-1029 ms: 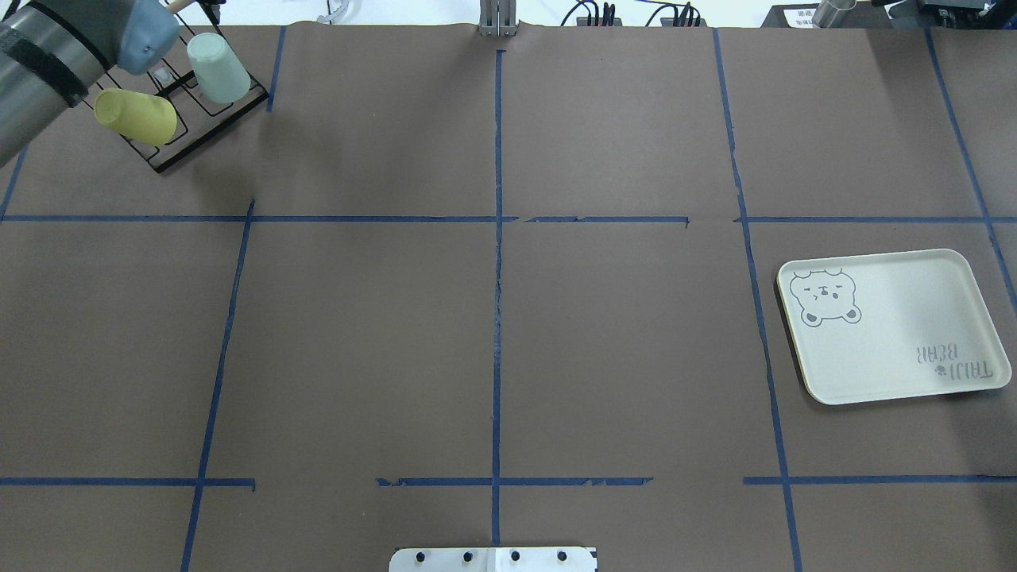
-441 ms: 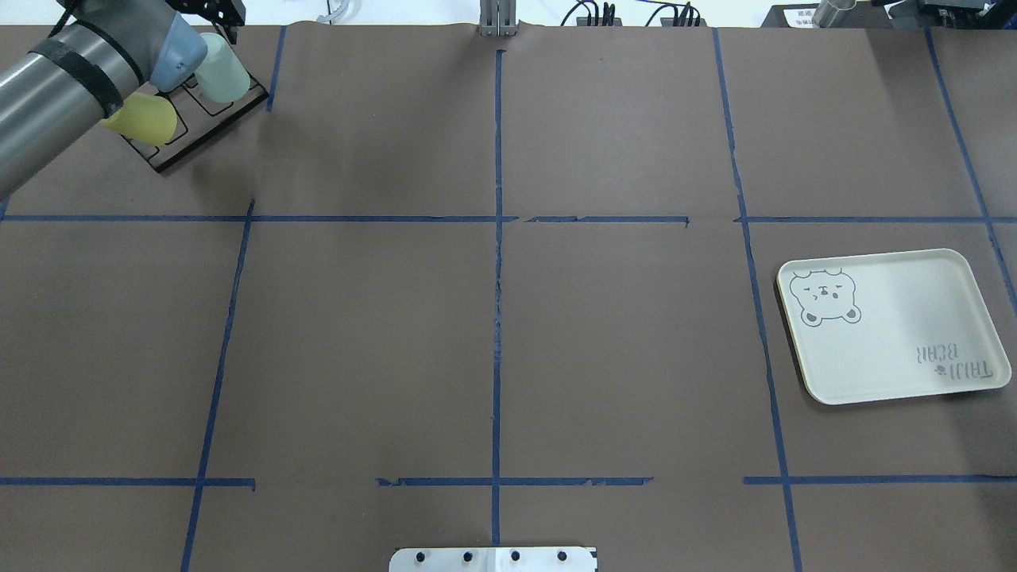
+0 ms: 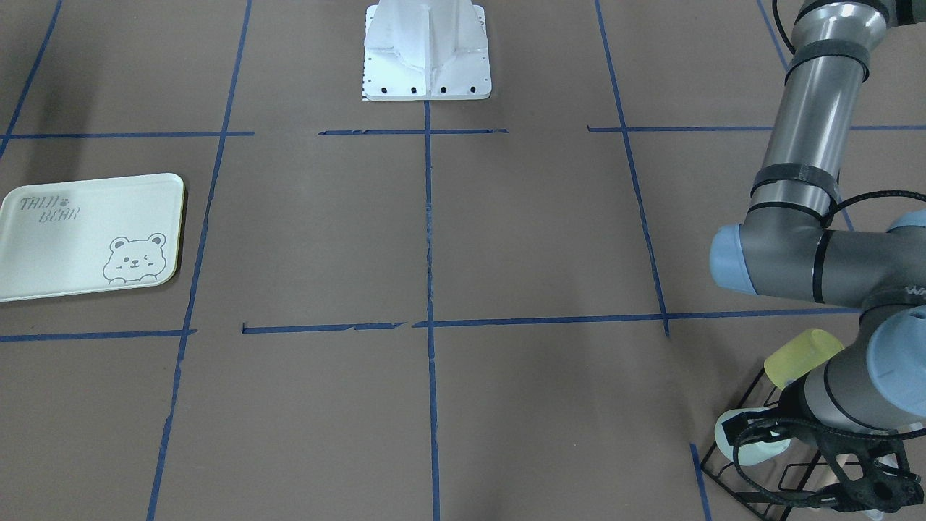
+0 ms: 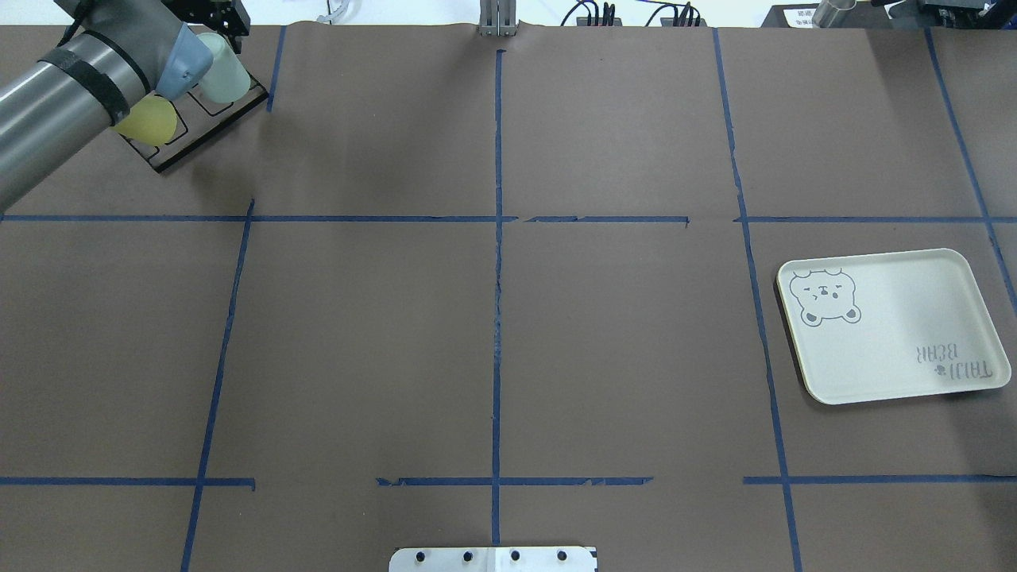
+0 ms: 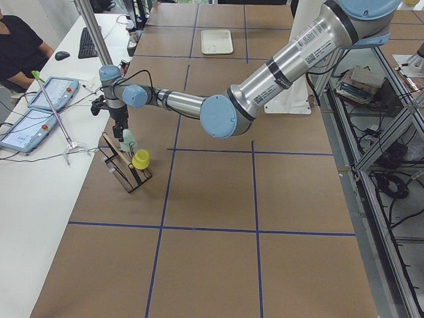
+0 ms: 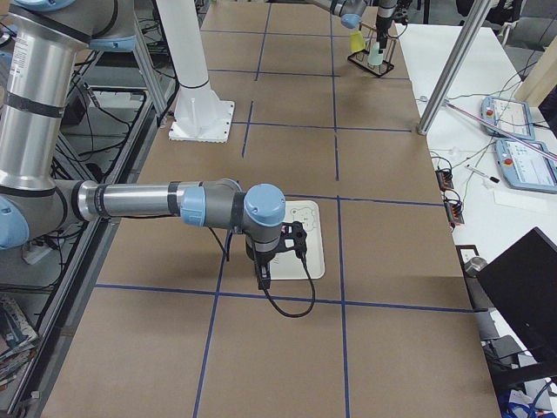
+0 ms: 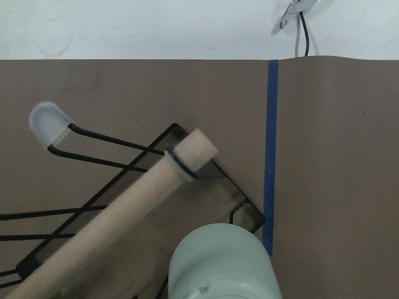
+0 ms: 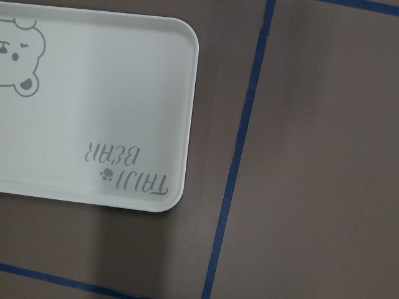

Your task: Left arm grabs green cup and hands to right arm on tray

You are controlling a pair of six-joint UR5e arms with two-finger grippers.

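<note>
The left arm covers part of the green cup and the yellow cup in the overhead view, where the top edge cuts off the left gripper, so its jaws cannot be read. The right gripper shows only small in the right side view, jaws unreadable; the front view's edge crops the tray.

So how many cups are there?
2. The pale mint-green plastic cup and the yellow plastic cup both sit on the black wire rack in the far left corner. No others show.
</note>
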